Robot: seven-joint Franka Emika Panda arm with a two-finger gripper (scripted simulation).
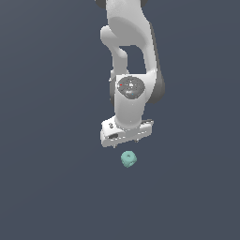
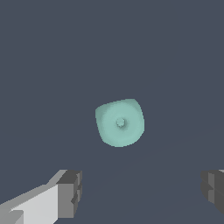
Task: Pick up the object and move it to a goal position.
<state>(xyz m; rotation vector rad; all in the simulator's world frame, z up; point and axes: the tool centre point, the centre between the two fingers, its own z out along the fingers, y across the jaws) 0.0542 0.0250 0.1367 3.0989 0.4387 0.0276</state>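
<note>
The object is a small teal-green rounded cube with dimples, lying on the dark grey surface. In the exterior view my white gripper hangs just above it, pointing down and not touching it. In the wrist view the object sits near the middle of the picture with one dimple facing the camera. My gripper is open and empty. Its two dark fingertips stand wide apart, and the object is not between them. No goal marker shows in either view.
The white arm rises from the gripper to the top edge of the exterior view. The flat dark grey surface fills the rest of both views, with no other objects in sight.
</note>
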